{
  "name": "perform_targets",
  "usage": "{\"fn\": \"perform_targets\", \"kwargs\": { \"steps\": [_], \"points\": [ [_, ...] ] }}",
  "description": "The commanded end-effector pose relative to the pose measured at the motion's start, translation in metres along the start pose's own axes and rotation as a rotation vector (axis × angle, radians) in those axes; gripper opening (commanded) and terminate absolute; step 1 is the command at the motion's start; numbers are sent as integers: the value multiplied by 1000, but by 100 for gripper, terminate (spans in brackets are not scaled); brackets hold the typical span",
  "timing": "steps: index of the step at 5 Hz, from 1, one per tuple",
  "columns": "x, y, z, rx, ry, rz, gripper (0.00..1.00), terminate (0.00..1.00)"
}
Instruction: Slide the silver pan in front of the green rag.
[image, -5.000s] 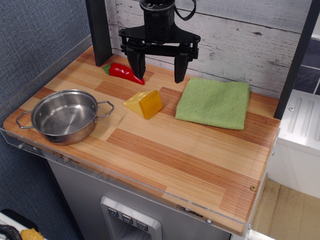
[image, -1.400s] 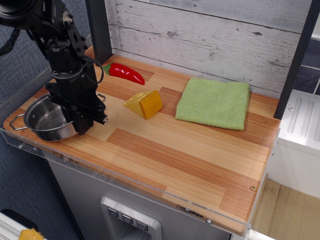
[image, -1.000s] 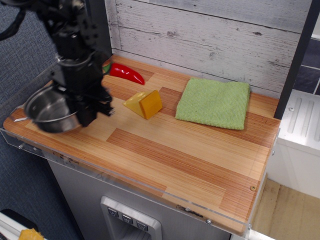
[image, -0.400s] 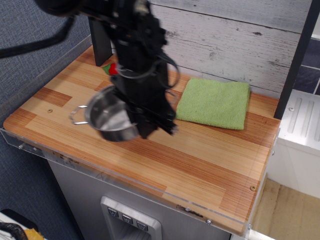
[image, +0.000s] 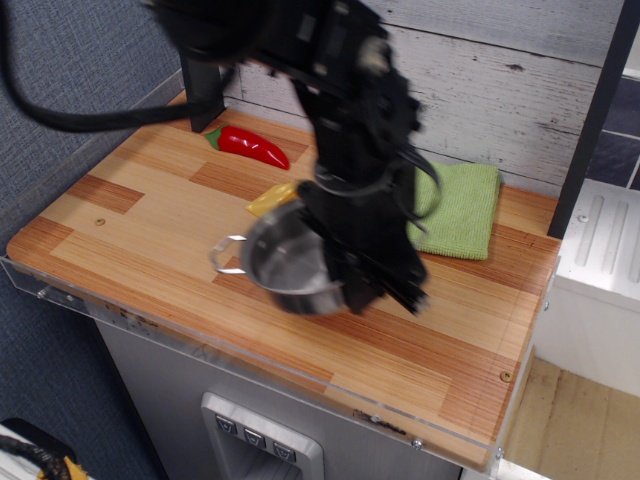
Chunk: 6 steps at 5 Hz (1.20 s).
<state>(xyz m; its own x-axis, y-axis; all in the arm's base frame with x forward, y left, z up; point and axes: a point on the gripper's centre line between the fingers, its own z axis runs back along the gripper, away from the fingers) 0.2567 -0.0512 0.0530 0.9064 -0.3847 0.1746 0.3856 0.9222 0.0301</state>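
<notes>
Gripping the silver pan, the pincer shows no legible writing.

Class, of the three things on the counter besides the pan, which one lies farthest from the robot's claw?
The red pepper, alone at the back left by the wall. The yellow cheese wedge and green rag sit right beside the claw.

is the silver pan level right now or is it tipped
Level. The silver pan is upright with its open mouth facing up and its inside showing, one loop handle sticking out left, held by the gripper.
</notes>
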Motion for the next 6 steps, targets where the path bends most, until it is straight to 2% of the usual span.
{"fn": "perform_targets", "kwargs": {
  "steps": [1, 3, 5, 6],
  "points": [
    [21, -22, -14, -49, 0, -55, 0, 0],
    [27, -38, -27, -67, 31, -66, 0, 0],
    [30, -51, -30, -86, 37, -89, 0, 0],
    [30, -51, -32, -109, 48, -105, 100, 0]
  ]
}}
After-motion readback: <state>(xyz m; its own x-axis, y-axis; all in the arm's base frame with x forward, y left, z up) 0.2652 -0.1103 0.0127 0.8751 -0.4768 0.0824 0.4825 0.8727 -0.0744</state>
